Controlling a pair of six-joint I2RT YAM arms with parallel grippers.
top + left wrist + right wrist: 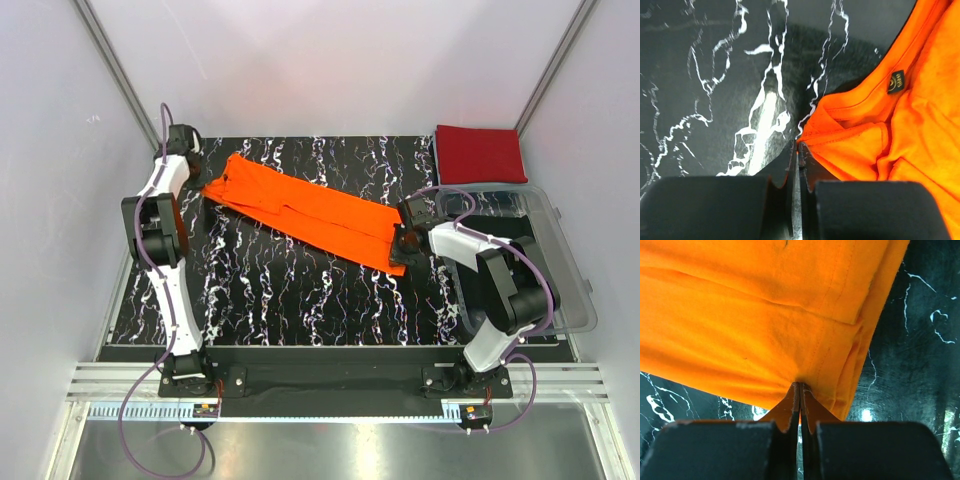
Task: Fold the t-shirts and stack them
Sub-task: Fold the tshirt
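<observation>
Right end effector point(800, 389) pinching orange t-shirt point(765, 315) hem, left end effector point(797, 149) pinching neck edge

My right gripper point(800, 388) is clamped on the near edge of the orange t-shirt point(755, 315), above the black marbled table point(912, 365).

Top cam's watching from above, behind me; my wrist cams are peering down close-up, all three sharing the orange tee point(300, 212).
</observation>
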